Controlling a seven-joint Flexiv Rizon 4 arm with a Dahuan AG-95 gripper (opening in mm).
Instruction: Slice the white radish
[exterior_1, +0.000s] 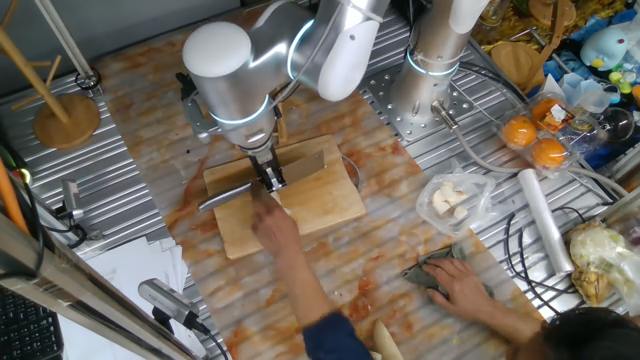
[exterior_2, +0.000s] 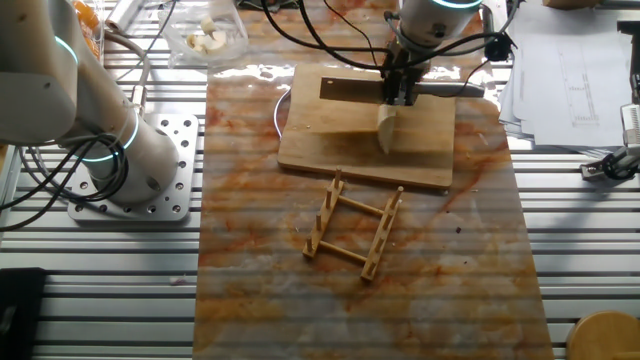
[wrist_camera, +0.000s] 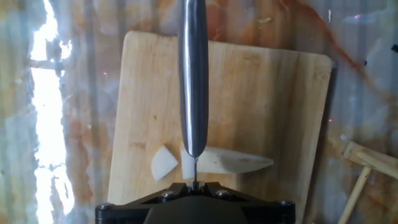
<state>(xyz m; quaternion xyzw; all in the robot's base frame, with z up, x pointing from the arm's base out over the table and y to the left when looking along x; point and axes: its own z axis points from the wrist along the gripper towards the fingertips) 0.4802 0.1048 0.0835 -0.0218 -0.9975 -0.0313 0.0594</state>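
Note:
The white radish (wrist_camera: 233, 162) lies on the wooden cutting board (wrist_camera: 273, 99) as a tapered cream piece, with a cut slice (wrist_camera: 163, 163) just left of it. In the other fixed view the radish (exterior_2: 385, 128) shows as a pale stub under my gripper. My gripper (wrist_camera: 194, 185) is shut on a knife (wrist_camera: 194, 81). Its blade stands edge-down across the radish, between slice and tapered piece. In one fixed view the gripper (exterior_1: 270, 180) hangs over the board (exterior_1: 335, 205), the knife's grey handle (exterior_1: 225, 196) points left, and a person's hand (exterior_1: 275, 228) hides the radish.
The person's arm reaches in from the front, the other hand on a dark cloth (exterior_1: 445, 278). A wooden rack (exterior_2: 355, 232) lies beside the board. A clear bag of pale chunks (exterior_1: 452, 198), oranges (exterior_1: 535, 140) and a plastic roll (exterior_1: 545, 220) sit at the right.

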